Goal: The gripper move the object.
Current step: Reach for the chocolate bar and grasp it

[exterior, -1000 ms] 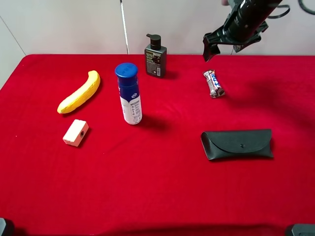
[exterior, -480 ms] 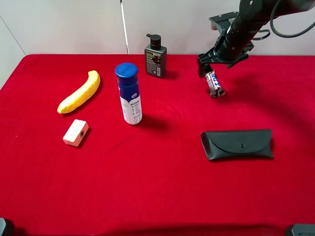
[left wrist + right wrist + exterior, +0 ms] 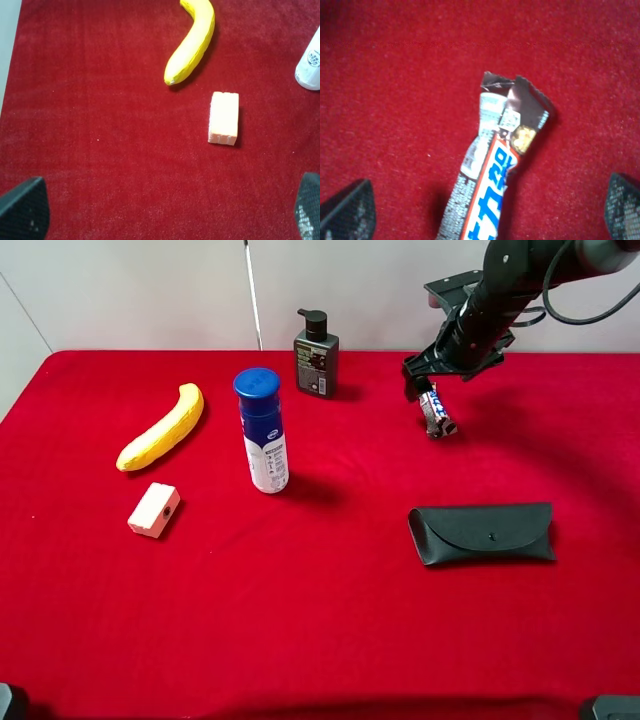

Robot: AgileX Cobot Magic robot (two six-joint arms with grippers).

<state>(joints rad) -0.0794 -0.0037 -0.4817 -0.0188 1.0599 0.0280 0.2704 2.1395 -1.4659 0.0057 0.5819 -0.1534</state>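
Just between the two black fingers of my right gripper (image 3: 484, 212) lies the small candy bar (image 3: 492, 165), in a shiny brown-and-white wrapper with blue lettering. Its crimped end points away from my wrist. These fingers are spread wide, one on each side of the bar and clear of the wrapper, so I am gripping nothing. The bar rests flat on the red cloth-covered table (image 3: 320, 620). From the high camera, my right gripper (image 3: 420, 380) stands over the bar's far end (image 3: 435, 410). Nearer the table's front edge than these fingers, and well apart from them, lies a flat black glasses case (image 3: 482, 533). To their side, along the back edge, stands a dark pump bottle (image 3: 316, 355). My left gripper (image 3: 165, 207) is also spread wide and holds nothing. Ahead of its fingers sits a white rectangular block (image 3: 223, 118). A curved yellow banana (image 3: 192, 47) lies beyond the block, near it but not touching. Farther off to one side stands an upright white bottle with a blue cap (image 3: 262, 430).
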